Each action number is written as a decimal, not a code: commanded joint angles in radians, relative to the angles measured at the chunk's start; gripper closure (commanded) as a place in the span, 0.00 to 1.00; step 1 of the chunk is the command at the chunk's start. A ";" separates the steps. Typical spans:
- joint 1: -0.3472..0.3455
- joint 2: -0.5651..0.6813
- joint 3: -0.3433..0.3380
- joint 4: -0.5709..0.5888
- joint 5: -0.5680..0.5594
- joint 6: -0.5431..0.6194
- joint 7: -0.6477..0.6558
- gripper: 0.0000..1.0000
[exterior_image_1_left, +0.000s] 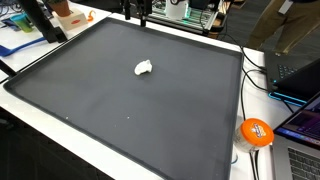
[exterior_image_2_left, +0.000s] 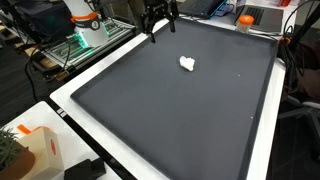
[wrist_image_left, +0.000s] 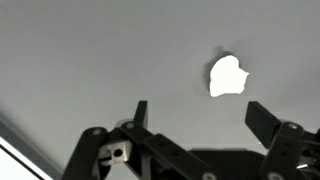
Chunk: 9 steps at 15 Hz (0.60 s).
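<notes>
A small white crumpled lump (exterior_image_1_left: 143, 68) lies on the dark grey mat (exterior_image_1_left: 120, 110), seen in both exterior views (exterior_image_2_left: 187, 64). My gripper (exterior_image_2_left: 157, 28) hangs above the mat's far edge, some way from the lump. In the wrist view the gripper (wrist_image_left: 197, 112) stands open with nothing between its fingers (wrist_image_left: 262, 120). The white lump (wrist_image_left: 227, 77) shows there beyond the fingertips, slightly toward the right finger.
The mat lies on a white table (exterior_image_1_left: 200, 172). An orange round object (exterior_image_1_left: 256, 131) and a laptop (exterior_image_1_left: 305, 120) sit off the mat's edge. A box with orange marking (exterior_image_2_left: 35, 150) stands at a table corner. Cables and equipment (exterior_image_2_left: 85, 30) crowd the far side.
</notes>
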<state>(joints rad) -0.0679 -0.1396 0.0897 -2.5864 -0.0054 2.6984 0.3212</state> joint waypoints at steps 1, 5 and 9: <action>-0.169 -0.019 0.193 0.033 -0.279 -0.130 0.276 0.00; -0.061 0.077 0.209 0.126 -0.497 -0.255 0.574 0.00; 0.060 0.212 0.190 0.238 -0.611 -0.315 0.743 0.00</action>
<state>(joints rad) -0.0884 -0.0484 0.3137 -2.4461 -0.5258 2.4443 0.9476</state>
